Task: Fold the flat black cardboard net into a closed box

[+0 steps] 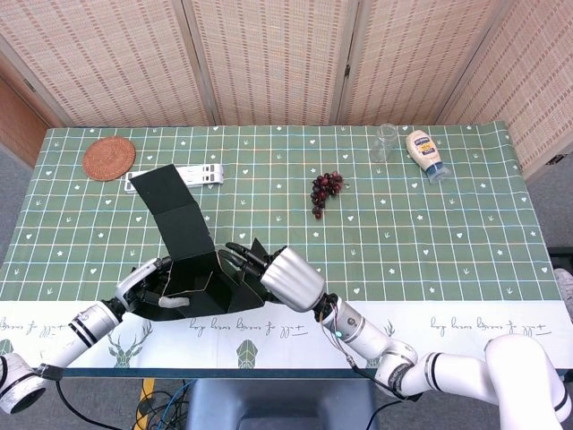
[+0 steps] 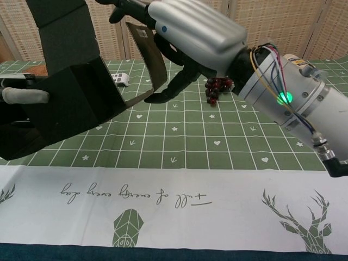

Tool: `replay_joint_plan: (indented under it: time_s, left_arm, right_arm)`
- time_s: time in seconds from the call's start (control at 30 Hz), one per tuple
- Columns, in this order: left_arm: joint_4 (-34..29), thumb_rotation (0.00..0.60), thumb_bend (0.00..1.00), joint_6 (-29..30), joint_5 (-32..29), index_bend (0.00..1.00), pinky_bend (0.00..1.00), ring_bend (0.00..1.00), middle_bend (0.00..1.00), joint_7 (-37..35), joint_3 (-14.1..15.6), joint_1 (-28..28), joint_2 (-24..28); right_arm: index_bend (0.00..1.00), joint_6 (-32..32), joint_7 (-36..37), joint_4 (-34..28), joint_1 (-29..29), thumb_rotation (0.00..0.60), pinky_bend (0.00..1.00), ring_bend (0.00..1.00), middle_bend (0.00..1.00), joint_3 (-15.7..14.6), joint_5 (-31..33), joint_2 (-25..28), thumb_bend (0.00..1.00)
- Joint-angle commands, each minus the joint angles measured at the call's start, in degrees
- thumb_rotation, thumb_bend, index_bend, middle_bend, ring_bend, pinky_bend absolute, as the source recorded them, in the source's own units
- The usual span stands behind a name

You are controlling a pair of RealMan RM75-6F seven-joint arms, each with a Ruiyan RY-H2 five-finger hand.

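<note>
The left robot hand (image 1: 148,285) is gripping the left side of the black cardboard net (image 1: 192,260), thumb lying across its near wall. The right robot hand (image 1: 277,273) is pressing spread fingers against the net's upturned right flap, holding nothing inside them. The half-folded net is held tilted above the near left of the desk (image 1: 448,233), one long panel rising far-left. Grapes (image 1: 326,190) are lying farther back.
</note>
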Motion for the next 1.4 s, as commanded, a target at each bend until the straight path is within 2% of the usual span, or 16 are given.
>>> replay_joint_plan:
  time_s: [0.03, 0.37, 0.67, 1.1, 1.4]
  left_arm:
    - [0.4, 0.600, 0.09, -1.0, 0.2, 0.26, 0.92, 0.72, 0.29, 3.2, 0.4, -0.3, -0.6]
    - [1.3, 0.600, 0.09, -2.5, 0.6, 0.26, 0.92, 0.72, 0.29, 5.2, 1.0, -1.3, -2.6]
    - [4.7, 0.600, 0.09, -3.9, 0.2, 0.26, 0.92, 0.72, 0.29, 6.9, 0.8, -2.3, -6.0]
    - [9.0, 0.600, 0.09, -5.0, -0.2, 0.20, 0.91, 0.71, 0.25, 18.2, 1.2, -2.0, -10.7]
    - [10.0, 0.600, 0.09, -6.1, -0.9, 0.16, 0.91, 0.70, 0.22, 20.7, 1.1, -2.4, -12.7]
  right_arm:
    - [0.00, -1.0, -0.6, -0.6, 0.1, 0.600, 1.00, 0.83, 0.17, -0.3, 0.1, 1.0, 0.04]
    - [0.00, -2.9, -1.5, -0.3, 0.0, 0.600, 1.00, 0.83, 0.19, -1.6, 0.0, 1.6, 0.04]
    - [0.00, -3.4, -1.3, 4.8, 0.0, 0.600, 1.00, 0.83, 0.19, -4.8, -2.5, -1.3, 0.04]
    - [0.00, -3.7, -0.6, 10.2, 0.0, 0.600, 1.00, 0.83, 0.19, -6.7, -4.0, -3.6, 0.04]
    - [0.00, -4.4, -0.8, 13.4, 0.7, 0.600, 1.00, 0.83, 0.19, -7.4, -4.9, -5.7, 0.04]
